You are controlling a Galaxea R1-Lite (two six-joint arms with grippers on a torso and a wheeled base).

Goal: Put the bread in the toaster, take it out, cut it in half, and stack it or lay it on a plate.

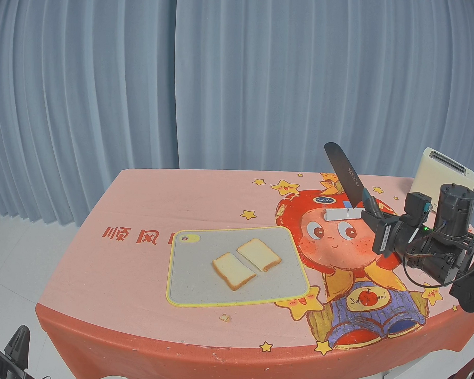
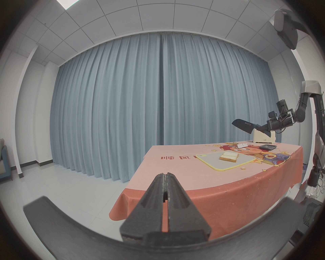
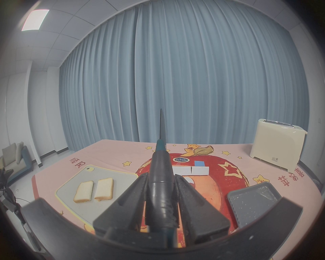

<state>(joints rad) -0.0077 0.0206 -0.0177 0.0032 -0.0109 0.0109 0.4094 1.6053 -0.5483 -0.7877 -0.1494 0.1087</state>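
The bread lies cut in two halves on the board, so I judge only moving it to the plate remains; the right gripper clamps the knife aloft right of the board, and the left gripper, closed on nothing, hangs well apart from the board.

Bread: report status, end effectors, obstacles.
Right end effector shut on knife, held high. Left end effector shut, away from table. Bread in two halves on cutting board.
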